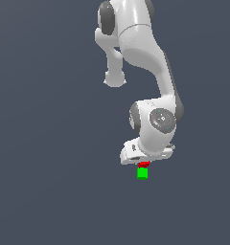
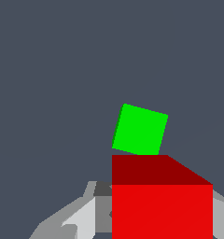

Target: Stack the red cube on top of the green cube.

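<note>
The white, smooth-shelled parallel gripper points downward and is closed on the small, flat-shaded bright red cube. In the wrist view this red cube fills the lower foreground between the grey, angular fingers; its facing side is bright red and its upper face is a darker red.

The small, plain bright green cube sits directly beneath the red cube in the exterior view, on the uniform dark grey-blue floor. Whether the two cubes touch cannot be determined. In the wrist view the green cube appears as a slightly rotated square just beyond the red cube's far edge.

The glossy white arm, with rounded links and dark grey joint bands, rises from the gripper.
</note>
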Robot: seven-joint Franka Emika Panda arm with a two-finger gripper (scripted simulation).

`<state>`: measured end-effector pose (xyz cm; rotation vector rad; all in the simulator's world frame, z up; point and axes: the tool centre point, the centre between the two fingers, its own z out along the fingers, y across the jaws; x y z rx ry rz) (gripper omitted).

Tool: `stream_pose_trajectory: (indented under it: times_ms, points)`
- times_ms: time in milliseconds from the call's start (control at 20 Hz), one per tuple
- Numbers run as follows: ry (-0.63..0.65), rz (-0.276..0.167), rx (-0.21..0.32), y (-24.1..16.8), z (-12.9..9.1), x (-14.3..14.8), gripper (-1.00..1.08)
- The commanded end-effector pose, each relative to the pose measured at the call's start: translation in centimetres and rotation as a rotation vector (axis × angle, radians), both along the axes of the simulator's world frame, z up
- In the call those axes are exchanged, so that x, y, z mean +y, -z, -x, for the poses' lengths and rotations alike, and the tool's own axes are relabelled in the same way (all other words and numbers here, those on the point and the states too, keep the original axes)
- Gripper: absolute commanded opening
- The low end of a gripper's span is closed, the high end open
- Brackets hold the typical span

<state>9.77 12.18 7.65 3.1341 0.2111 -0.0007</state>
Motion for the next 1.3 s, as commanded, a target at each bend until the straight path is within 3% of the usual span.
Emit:
stream_pose_trajectory:
  times_ms: [0,400,850,900,1250]
  points:
    - [0.000,0.000,-0.001,0.4,-1.0,0.0,-1.00]
    - [0.000,0.000,-0.001,1.2,-3.0,0.0,-1.00]
    - [0.000,0.000,-0.001,1.5,-3.6,0.0,-1.00]
    - [0.000,0.000,-0.001,1.5,-3.6,0.0,1.00]
    - [0.000,0.000,-0.001,1.5,-3.6,0.0,1.00]
